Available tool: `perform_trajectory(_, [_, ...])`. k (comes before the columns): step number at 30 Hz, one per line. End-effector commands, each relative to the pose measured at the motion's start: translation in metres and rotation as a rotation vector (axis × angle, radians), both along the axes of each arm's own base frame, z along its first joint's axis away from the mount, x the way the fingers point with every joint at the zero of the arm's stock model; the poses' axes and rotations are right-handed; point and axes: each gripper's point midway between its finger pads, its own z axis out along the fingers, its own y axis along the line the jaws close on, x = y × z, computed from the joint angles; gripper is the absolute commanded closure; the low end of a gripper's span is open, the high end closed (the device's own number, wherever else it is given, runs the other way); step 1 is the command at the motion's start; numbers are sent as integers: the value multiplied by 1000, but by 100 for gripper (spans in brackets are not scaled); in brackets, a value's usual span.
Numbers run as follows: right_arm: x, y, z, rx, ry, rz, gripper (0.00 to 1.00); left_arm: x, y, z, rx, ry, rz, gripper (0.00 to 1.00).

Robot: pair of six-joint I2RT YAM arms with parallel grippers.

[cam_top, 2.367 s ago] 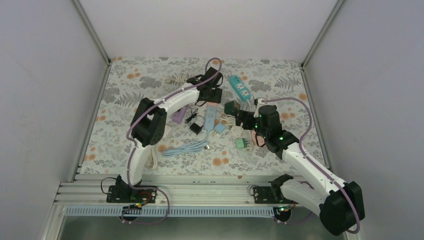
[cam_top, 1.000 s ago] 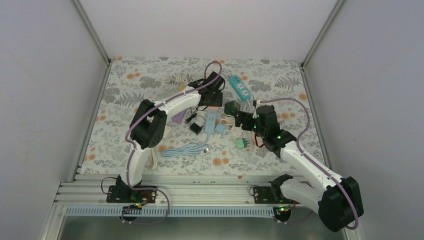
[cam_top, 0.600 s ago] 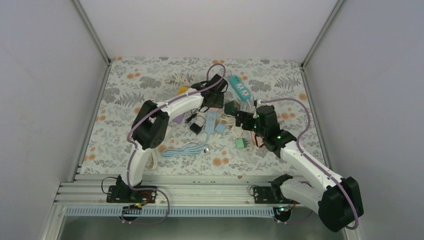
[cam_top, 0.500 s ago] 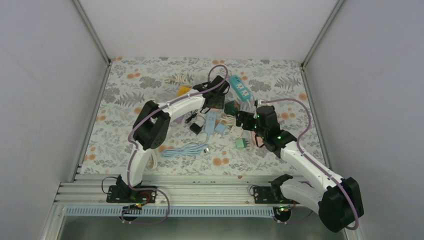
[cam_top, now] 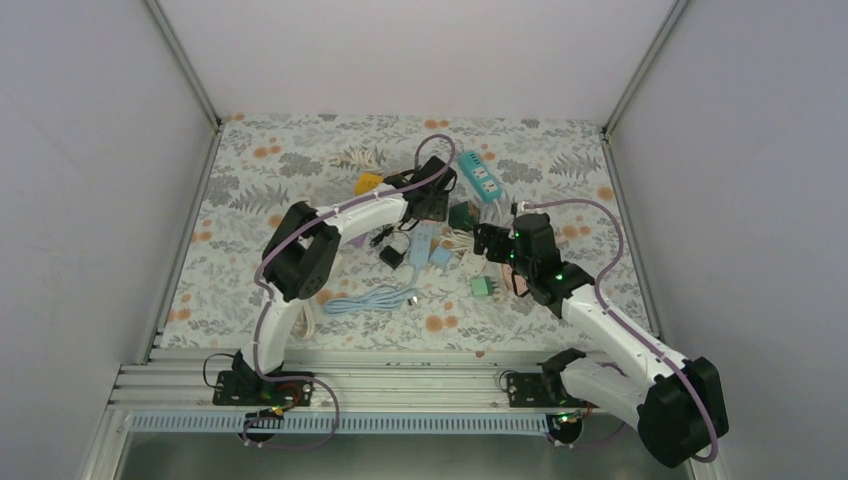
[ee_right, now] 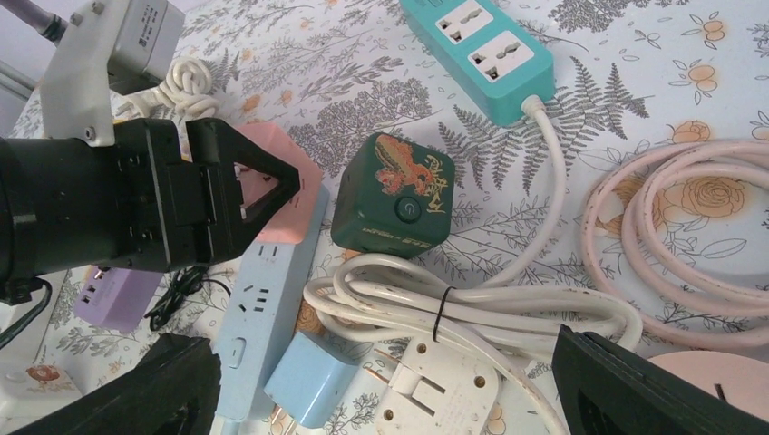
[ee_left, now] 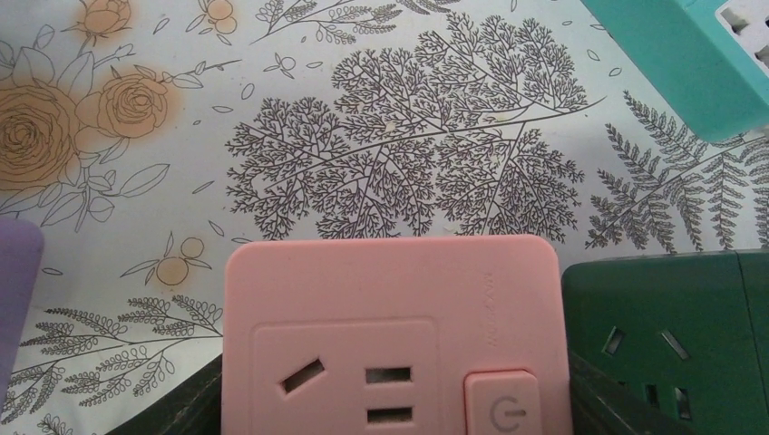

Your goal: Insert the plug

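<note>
Much of what I hold is out of sight. In my left wrist view the pink socket block (ee_left: 394, 335) runs off the bottom edge. My left gripper (ee_left: 394, 412) shows only as dark slivers at the block's two lower corners, and it is clamped on the block's sides. The green cube (ee_right: 392, 195) is cut off at that view's right edge, just beside the block. I cannot tell whether the two touch, or whether the block rests on the flowered cloth (ee_left: 381, 136). Of the teal power strip (ee_right: 476, 50), beyond the cube, that view catches only a corner. From above, my left wrist covers the block almost wholly.

My right gripper (ee_right: 413, 388) is spread wide with nothing between its fingers, and only their tips show. The white plug (ee_right: 431, 391) lies under it, on the near side of the cube, just beside a tied white cable (ee_right: 472, 308). The plug's lower part is cut off and I cannot make out its pins. A small blue adapter (ee_right: 308, 376) lies to the near left of the cube.

My left arm reaches far out and low, ending just left of the cube. My right arm bends at the elbow, its wrist aimed at the cube from the near right
</note>
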Motion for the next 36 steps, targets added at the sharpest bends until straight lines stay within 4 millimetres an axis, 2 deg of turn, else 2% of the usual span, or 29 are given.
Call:
perform_trajectory(1, [3, -7, -1, 6, -6, -48, 6, -76, 40, -145, 148, 418, -68, 47])
perform_trajectory(8, [4, -8, -2, 6, -9, -54, 6, -89, 62, -163, 212, 451, -52, 48])
perform_trajectory(11, [5, -7, 0, 7, -13, -52, 6, -88, 62, -158, 190, 436, -37, 48])
perform_trajectory(14, [6, -7, 2, 5, -17, -50, 6, -75, 55, -139, 141, 386, -12, 47])
perform_trajectory(21, [9, -5, 3, -5, -26, -40, 6, -1, 34, -59, 66, 121, 109, 46])
perform_trajectory(26, [14, -6, 12, -8, -48, -49, 6, 33, 20, -17, 15, 2, 140, 46])
perform_trajectory(30, [15, -3, 17, 8, -58, -46, 6, 48, 18, 0, 19, -46, 153, 41])
perform_trajectory(33, [16, -2, 18, 16, -57, -42, 6, 52, 20, 1, 36, -39, 160, 35])
perform_trajectory(36, [16, -1, 17, 19, -52, -39, 6, 47, 20, -3, 32, -23, 151, 26])
